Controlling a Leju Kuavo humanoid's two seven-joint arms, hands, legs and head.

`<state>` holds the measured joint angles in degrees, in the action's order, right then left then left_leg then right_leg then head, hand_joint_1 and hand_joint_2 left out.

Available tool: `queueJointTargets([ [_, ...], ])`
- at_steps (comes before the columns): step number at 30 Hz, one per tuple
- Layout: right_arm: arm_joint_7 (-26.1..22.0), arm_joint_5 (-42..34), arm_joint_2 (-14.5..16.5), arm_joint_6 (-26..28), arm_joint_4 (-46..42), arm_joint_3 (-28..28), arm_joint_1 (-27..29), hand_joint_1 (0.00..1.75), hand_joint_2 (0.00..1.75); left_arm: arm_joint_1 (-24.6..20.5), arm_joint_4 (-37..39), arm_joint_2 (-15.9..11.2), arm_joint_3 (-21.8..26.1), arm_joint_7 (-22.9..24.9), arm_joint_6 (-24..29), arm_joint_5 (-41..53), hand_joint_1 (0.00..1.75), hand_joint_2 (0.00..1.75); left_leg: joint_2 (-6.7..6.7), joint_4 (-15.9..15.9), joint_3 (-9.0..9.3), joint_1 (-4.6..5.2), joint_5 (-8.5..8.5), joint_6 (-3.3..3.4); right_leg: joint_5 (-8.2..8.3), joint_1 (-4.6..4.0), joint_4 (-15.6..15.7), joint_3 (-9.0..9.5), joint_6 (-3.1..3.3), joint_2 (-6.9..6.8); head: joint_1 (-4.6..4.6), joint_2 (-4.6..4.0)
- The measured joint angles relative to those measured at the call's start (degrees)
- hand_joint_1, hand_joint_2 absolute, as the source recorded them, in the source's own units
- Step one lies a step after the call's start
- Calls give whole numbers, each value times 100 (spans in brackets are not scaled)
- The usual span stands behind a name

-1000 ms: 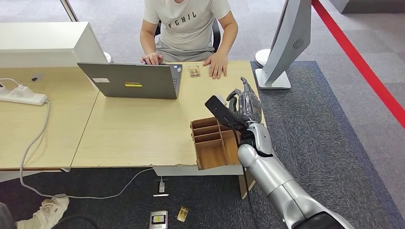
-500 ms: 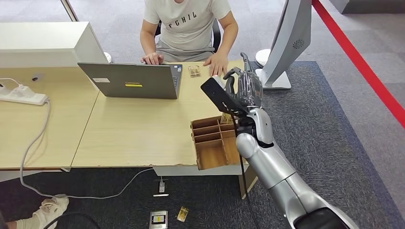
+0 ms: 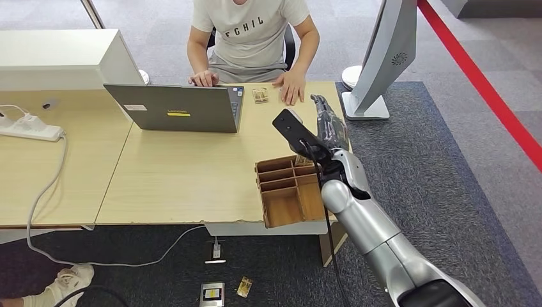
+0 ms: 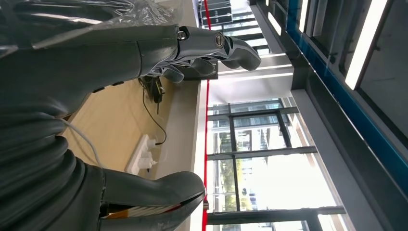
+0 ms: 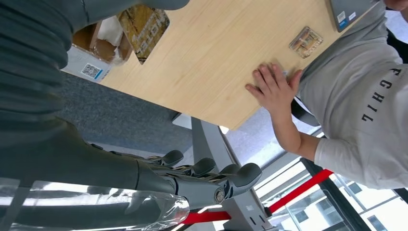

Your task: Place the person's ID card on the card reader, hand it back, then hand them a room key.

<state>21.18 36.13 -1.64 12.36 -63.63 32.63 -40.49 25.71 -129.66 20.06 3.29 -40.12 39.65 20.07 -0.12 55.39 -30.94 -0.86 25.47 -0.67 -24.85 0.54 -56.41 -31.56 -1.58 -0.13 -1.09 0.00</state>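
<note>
Right hand point(image 3: 326, 125) open above table point(image 3: 192, 166)

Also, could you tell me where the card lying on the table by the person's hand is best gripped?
Probably by its two opposite edges, coming straight down from above: the card lies flat on the table, with the laptop close on one side and the person's hand on the other, so a sideways approach looks crowded.

Head view looks forward and down over the desk point(image 3: 185, 166) from high up. Right wrist view sits close behind its hand point(image 5: 144, 178), sharing the person's hand point(image 5: 274, 89). Left wrist view, turned, apparently faces windows.
</note>
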Motion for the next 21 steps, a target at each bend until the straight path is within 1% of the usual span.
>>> queueJointTargets([
  [8,191,-63,-193,-170,159,11,16,0,175,-2,-2,0,68,0,0,-20,0,175,1,0,0,0,0,0,0,0,0,0,0,0,0,0],
  [12,245,-45,-242,-203,249,14,25,0,175,-14,-19,0,101,-1,0,-64,0,175,0,0,-1,-1,0,0,0,0,0,0,0,0,0,0],
  [17,250,10,-248,-245,348,19,31,0,175,-36,-31,0,156,-1,0,-61,0,175,0,-1,-2,-1,0,0,0,0,-1,1,0,0,1,0],
  [21,157,68,-172,-280,516,38,30,0,175,-46,-31,0,216,-1,0,23,0,175,-1,-1,-2,-1,0,0,0,0,-1,1,0,0,0,0],
])
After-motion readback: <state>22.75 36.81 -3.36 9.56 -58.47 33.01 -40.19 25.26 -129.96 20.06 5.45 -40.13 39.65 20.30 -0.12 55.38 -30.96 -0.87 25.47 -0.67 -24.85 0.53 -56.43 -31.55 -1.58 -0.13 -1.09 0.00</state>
